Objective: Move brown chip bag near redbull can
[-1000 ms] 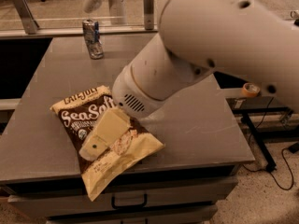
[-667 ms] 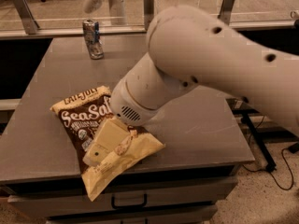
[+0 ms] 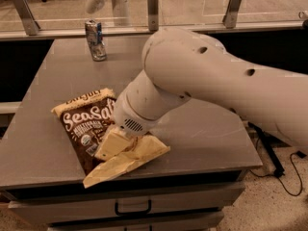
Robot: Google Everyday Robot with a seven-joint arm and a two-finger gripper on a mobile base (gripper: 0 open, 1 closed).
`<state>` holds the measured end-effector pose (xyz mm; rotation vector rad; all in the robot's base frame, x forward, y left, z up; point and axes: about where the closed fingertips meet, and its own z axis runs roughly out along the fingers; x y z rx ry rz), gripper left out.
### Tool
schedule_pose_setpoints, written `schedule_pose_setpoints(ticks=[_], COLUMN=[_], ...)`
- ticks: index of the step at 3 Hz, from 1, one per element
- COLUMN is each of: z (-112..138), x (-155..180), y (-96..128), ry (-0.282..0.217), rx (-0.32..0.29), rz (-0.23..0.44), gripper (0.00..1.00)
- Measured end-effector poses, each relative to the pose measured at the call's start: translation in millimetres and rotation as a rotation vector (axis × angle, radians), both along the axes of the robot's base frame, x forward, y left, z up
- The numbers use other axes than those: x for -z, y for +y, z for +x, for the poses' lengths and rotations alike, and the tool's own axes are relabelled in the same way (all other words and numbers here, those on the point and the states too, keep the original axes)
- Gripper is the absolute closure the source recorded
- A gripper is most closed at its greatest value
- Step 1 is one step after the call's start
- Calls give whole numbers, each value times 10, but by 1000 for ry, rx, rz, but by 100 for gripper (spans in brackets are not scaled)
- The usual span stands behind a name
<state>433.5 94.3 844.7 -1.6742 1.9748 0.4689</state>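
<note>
Compared with a moment ago, the arm (image 3: 202,76) has swung further across the view and now hides more of the worktop (image 3: 202,134), while the end effector (image 3: 113,144) stays low over the brown chip bag (image 3: 84,124); whether it is clamped on the bag cannot be told. The bag is now buckled at the front left corner, its front end folded up, dark brown in the middle with crumpled cream ends. Big white "Sea Salt" lettering is readable; the smaller print is not. The redbull can (image 3: 95,40) stands upright at the back left, well apart from the bag
</note>
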Motion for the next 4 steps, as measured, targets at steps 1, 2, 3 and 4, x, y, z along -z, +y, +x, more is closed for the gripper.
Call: schedule_pose_setpoints(ticks=[1, 2, 3, 4], z=[-10, -19, 3, 4], x=[-14, -21, -53, -81], y=[9, 18, 19, 20], ry=[-2, -4, -11, -11], rx=[-1, -4, -2, -2], rz=[0, -1, 1, 1], gripper=[65, 87, 100, 100])
